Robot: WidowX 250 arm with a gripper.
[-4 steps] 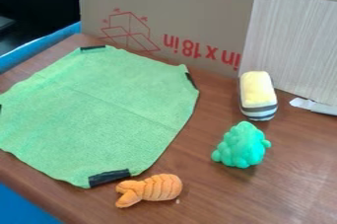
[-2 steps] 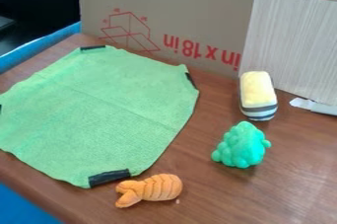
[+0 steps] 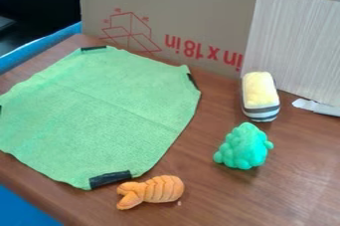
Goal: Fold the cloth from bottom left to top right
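Cloth [image 3: 100, 115] | spread flat | on table [image 3: 212, 200] | near orange toy [image 3: 156, 189]

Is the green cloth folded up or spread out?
Spread out: the green cloth lies flat, with black patches showing at its corners.

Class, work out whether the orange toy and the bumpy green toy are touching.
Apart. The camera view shows brown tabletop between the orange toy and the bumpy green toy.
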